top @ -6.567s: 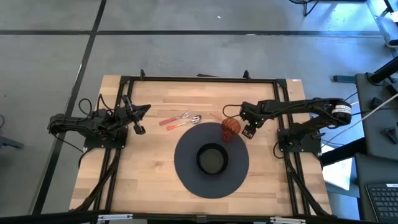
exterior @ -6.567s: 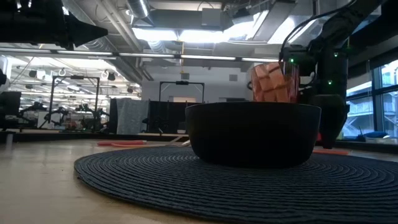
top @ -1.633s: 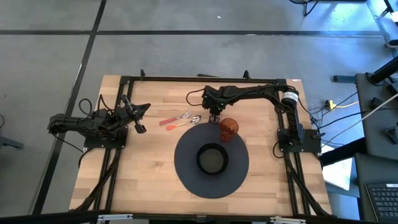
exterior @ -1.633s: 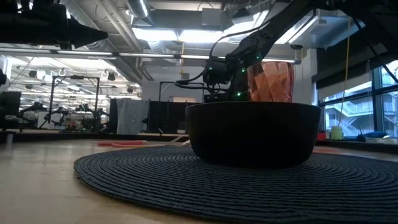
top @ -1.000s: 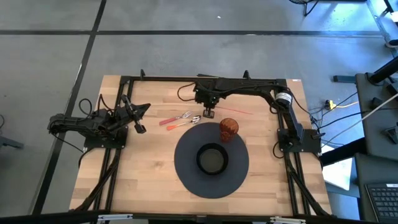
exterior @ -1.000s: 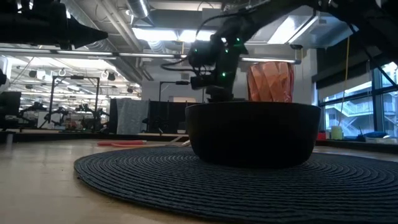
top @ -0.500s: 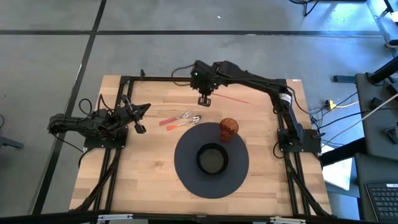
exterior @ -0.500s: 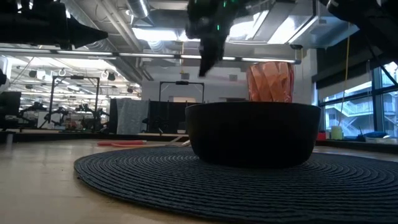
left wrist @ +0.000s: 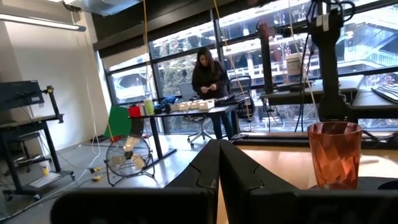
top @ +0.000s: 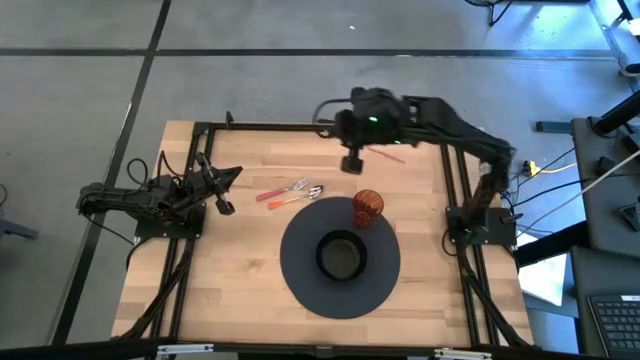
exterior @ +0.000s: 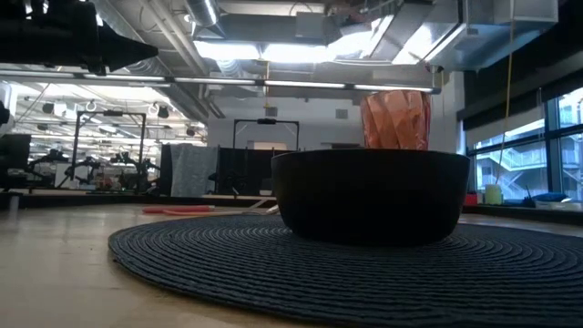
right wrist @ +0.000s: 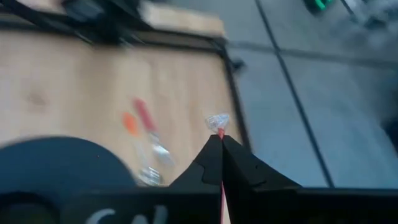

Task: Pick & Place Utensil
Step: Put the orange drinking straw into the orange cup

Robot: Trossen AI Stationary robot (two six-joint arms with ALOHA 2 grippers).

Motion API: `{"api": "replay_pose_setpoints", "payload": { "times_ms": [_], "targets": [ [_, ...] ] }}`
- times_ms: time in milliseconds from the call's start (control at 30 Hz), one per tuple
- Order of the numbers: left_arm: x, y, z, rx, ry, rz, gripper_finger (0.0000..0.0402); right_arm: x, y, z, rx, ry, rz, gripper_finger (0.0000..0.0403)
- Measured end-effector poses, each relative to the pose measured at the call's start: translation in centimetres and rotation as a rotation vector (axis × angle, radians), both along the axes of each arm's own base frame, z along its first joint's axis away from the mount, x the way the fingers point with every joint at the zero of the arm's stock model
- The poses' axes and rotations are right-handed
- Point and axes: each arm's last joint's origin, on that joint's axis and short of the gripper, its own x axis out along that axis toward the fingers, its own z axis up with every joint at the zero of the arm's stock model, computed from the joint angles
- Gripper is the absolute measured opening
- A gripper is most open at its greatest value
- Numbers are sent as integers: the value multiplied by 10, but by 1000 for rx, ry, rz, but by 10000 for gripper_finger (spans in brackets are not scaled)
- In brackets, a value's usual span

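Observation:
My right gripper (top: 352, 163) is raised high over the table's far middle, shut on a thin red-handled utensil (top: 390, 155) whose pale head (right wrist: 217, 121) pokes out past the fingertips. Two more utensils, one red-handled (top: 283, 190) and one orange-handled (top: 295, 199), lie on the wood left of the orange cup (top: 368, 208). The cup stands on the far part of a round dark mat (top: 300, 275). At the table's left my left gripper (top: 222, 206) rests shut (left wrist: 219, 155), touching nothing. My right gripper pinches the thin red utensil between its two fingers, close behind the pale head (right wrist: 219, 132). The red handle (right wrist: 222, 186) runs back along the fingers toward the wrist. The utensil is lifted clear of the table.
A black bowl (top: 340, 257) sits in the middle of the mat, in front of the cup (exterior: 394, 118) in the low view. A black frame (top: 320, 127) runs along the table's far edge. Bare wood lies to the left and right of the mat.
My right gripper has risen steeply with the red utensil, leaving the top of the low view, and has swung toward the table's far edge. The cup, the bowl and the two lying utensils have stayed put.

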Motion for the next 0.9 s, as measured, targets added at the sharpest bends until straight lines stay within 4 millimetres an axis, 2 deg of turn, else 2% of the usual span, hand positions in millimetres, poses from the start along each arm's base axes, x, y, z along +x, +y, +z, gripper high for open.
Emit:
{"api": "replay_pose_setpoints", "payload": {
  "times_ms": [167,300,467,633,800,900],
  "targets": [
    [0,0,0,0,2,1,4,-25,33,30,44,-158,200,0],
    [0,0,0,1,3,1,4,-35,55,33,42,-246,320,0],
    [0,0,-1,2,7,1,4,-47,73,14,27,-305,415,0],
    [0,0,-1,3,8,2,4,-67,75,-11,-4,-425,441,0],
    [0,0,-1,3,8,2,4,-116,69,-18,-23,-642,430,0],
    [0,0,-1,3,8,2,4,-142,67,-31,20,-774,421,0]
  ]
}}
